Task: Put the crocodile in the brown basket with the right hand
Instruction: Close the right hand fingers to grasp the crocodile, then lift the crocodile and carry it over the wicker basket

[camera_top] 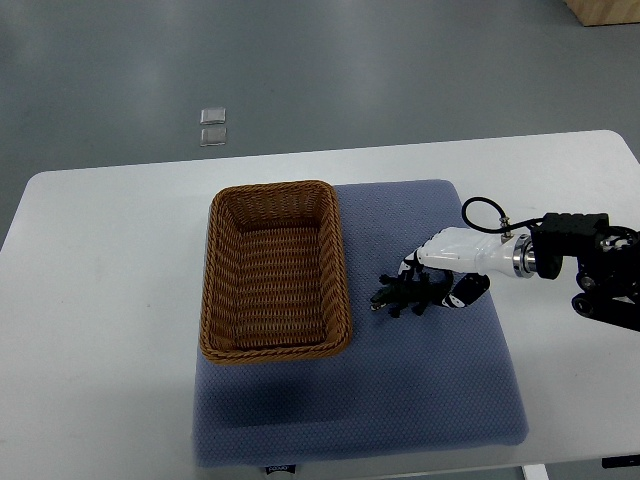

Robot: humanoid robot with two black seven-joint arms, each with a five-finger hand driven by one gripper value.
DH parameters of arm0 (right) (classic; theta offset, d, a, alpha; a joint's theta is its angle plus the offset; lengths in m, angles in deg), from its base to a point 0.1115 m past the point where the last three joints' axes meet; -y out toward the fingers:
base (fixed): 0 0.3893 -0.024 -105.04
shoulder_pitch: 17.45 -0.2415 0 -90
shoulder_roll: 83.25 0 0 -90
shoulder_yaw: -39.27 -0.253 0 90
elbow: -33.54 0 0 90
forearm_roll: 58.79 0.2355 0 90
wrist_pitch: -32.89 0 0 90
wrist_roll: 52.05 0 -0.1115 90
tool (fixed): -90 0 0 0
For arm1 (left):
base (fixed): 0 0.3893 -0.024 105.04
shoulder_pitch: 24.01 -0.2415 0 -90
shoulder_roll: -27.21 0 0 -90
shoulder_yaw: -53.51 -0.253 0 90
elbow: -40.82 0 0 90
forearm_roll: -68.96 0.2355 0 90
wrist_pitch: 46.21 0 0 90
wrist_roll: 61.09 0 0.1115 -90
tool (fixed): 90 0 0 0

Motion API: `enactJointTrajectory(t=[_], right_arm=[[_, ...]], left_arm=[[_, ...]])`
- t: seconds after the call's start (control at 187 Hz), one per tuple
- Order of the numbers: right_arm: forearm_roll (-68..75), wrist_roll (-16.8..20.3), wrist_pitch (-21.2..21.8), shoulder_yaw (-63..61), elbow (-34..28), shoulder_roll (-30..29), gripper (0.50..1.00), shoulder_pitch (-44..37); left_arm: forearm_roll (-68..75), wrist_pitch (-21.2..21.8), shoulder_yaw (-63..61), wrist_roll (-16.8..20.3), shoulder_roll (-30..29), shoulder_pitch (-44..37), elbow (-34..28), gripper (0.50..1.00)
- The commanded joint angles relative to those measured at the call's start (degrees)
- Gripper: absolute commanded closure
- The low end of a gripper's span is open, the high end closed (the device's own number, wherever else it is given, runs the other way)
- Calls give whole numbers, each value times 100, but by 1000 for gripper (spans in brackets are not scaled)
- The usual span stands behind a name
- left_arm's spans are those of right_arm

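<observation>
Small dark toy crocodile [388,298] lying low on a blue padded mat [420,400], just right of picture centre, apart from the basket and not yet inside it. Curled over its 3 o'clock end, the dark fingers [420,290] of the right hand [445,268], bent down and closed around the toy, apparently gripping. Dark on dark, so firmness of the hold hard to judge. White forearm reaching in from the 3 o'clock edge.

At 9 o'clock from the crocodile, near but not touching, a brown wicker basket [210,290], rectangular, nothing visible in it, sitting on the mat's 9 o'clock half. Under the mat, a white tabletop [100,300]. Left hand out of sight.

Judged progress: reach done, grasp made or nearly so. Lift, carry toward 9 o'clock over the rim, and release all left to do.
</observation>
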Motion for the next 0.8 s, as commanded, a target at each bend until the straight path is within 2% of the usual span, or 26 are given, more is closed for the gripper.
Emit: enactJointTrajectory(t=[0.0,0.037,0.107,0.118,0.155,0.198,0.796], right_arm=[[1,4,-8,-13,0,7,783,6],[-8,4,-8,-13,0,7,795,15],[-17,4,-8,-4,0,-2,907,24],[-17,4,-8,-4,0,-2,908,24],[-43,4,0,-4,0,-2,967,33],[-43,4,0,-4,0,-2,1000,33],[62,-14,18,-48,35,226,1000,-240]], left_arm=[[0,2,0,1,0,2,0,500],[0,2,0,1,0,2,0,500],[0,2,0,1,0,2,0,500],[0,2,0,1,0,2,0,500],[0,2,0,1,0,2,0,500],[0,2,0,1,0,-7,0,500],[0,2,0,1,0,2,0,500]])
